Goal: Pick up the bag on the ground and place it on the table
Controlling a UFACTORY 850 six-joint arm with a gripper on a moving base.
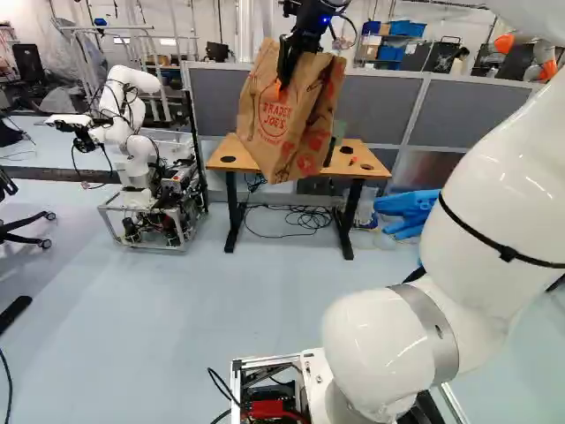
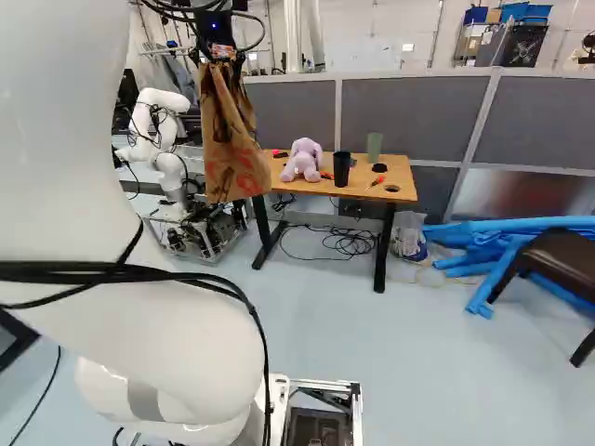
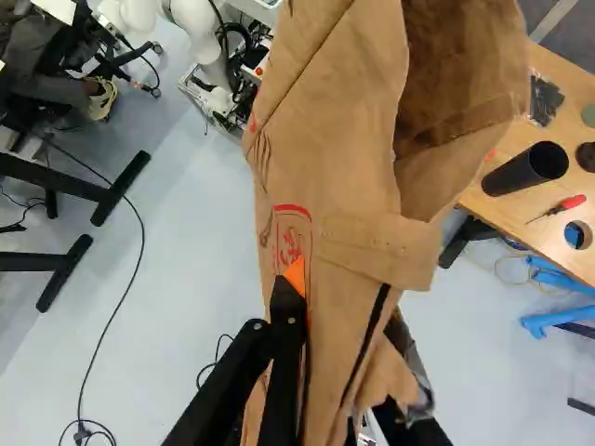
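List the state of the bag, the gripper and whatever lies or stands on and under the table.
Bag: creased, hanging off the floor
Gripper: shut on the bag
Black cup: upright
Green cup: upright
Plush toy: sitting up
Screwdriver: lying flat
Cables: loosely tangled

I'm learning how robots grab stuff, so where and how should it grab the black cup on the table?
I'd pinch the black cup near its top, coming from above with a finger on each side. It stands upright, and its round wall offers two opposite sides to squeeze. The held bag would have to be let go first.
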